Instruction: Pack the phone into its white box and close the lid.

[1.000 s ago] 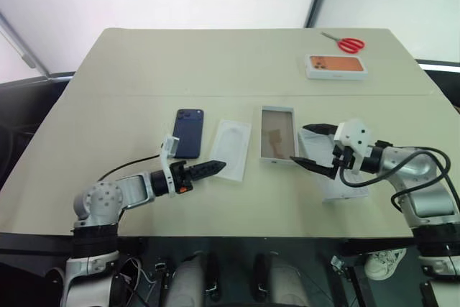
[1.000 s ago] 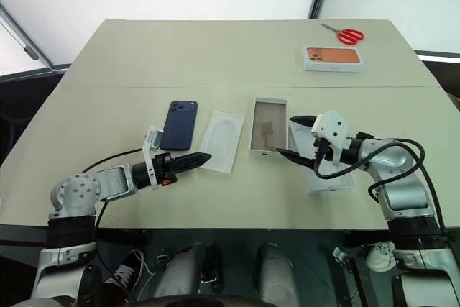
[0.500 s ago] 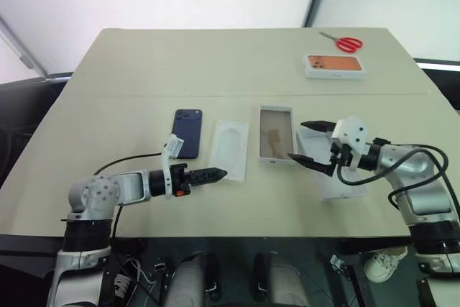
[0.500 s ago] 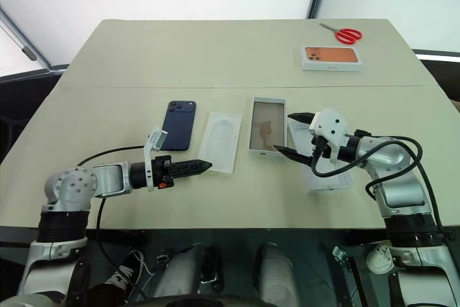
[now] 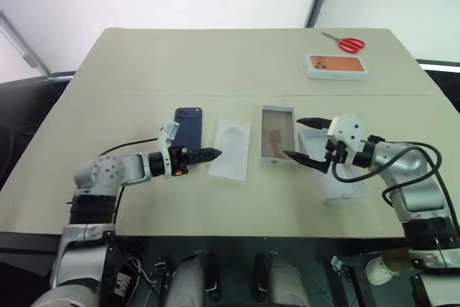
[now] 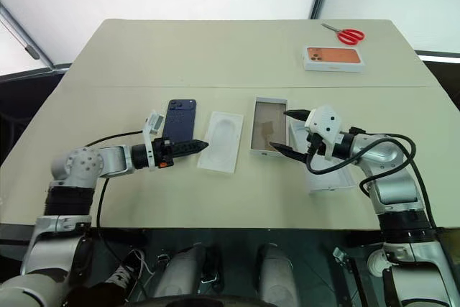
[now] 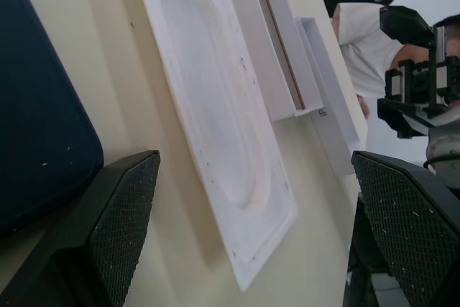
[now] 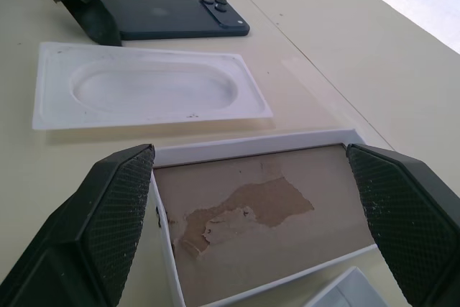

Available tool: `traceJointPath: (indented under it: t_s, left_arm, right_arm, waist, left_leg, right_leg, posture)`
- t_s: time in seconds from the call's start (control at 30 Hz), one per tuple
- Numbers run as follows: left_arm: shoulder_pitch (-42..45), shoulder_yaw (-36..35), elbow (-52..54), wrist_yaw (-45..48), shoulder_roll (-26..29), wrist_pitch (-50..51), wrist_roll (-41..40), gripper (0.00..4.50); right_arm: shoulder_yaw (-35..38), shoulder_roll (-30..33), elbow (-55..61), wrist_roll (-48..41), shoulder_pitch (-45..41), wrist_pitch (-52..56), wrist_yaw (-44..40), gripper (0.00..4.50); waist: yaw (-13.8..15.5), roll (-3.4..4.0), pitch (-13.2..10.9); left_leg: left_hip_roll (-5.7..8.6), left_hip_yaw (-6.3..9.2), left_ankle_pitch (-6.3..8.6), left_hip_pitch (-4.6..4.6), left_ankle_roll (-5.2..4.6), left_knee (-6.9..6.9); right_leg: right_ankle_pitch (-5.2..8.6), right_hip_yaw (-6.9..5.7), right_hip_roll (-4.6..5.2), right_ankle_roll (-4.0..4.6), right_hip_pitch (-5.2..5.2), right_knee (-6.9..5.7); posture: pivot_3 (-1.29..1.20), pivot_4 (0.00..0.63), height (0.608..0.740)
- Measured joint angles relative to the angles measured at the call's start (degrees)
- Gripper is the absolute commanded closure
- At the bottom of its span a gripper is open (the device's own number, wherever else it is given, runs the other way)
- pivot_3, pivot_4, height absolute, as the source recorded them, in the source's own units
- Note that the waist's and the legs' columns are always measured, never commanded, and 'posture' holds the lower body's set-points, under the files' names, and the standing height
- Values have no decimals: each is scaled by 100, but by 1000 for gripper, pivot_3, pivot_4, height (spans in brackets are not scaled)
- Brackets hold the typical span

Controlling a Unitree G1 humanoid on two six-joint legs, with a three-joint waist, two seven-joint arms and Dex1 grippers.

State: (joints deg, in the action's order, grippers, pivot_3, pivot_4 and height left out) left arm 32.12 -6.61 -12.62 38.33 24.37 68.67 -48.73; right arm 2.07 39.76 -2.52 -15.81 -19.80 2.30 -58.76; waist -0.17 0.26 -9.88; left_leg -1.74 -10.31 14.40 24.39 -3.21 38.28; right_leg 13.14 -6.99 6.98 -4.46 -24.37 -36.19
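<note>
The dark navy phone point(image 5: 188, 126) lies flat, back up, left of centre on the table. My left gripper point(image 5: 206, 154) is open just off its near end. In the left wrist view one of the fingers point(image 7: 118, 213) stands next to the phone's corner point(image 7: 36, 106). The white box point(image 5: 277, 110), open with a torn brown floor, lies right of centre. My right gripper point(image 5: 295, 138) is open and empty at the box's right wall, one finger above it. The lid point(image 5: 339, 177) lies inside-up under the right wrist.
A thin white insert tray point(image 5: 231, 150) lies between phone and box. A white box with an orange phone picture point(image 5: 336, 65) and red scissors point(image 5: 348, 43) sit at the far right. The table's near edge is close behind both arms.
My left gripper has moved forward, from beside the tray's near corner up to the phone's near end. The right gripper has stayed by the box.
</note>
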Motion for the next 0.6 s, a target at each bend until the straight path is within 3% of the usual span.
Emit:
traceJointPath:
  t_s: [0.33,0.43,0.6]
  left_arm:
    - [434,83,-666,161,-202,-128,224,0]
    - [457,82,-766,163,-258,-115,318,877]
    - [456,117,-917,167,-269,-152,537,3484]
  right_arm:
    - [-5,-1,0,12,-3,-9,48,46]
    - [-6,-1,0,14,-4,-10,51,0]
    - [-7,-1,-1,12,-4,-9,49,0]
  waist:
    - [59,0,0]
    - [72,0,0]
    - [61,-2,-1]
  left_leg:
    - [1,0,0,-1,-1,1]
    - [2,0,0,-1,-1,1]
    - [1,0,1,2,-5,0]
  right_leg:
    - [0,0,2,0,1,0]
    - [0,0,4,0,0,0]
    - [-1,0,3,-1,-3,2]
  posture:
    - [0,150,738]
    - [0,150,738]
    - [0,150,738]
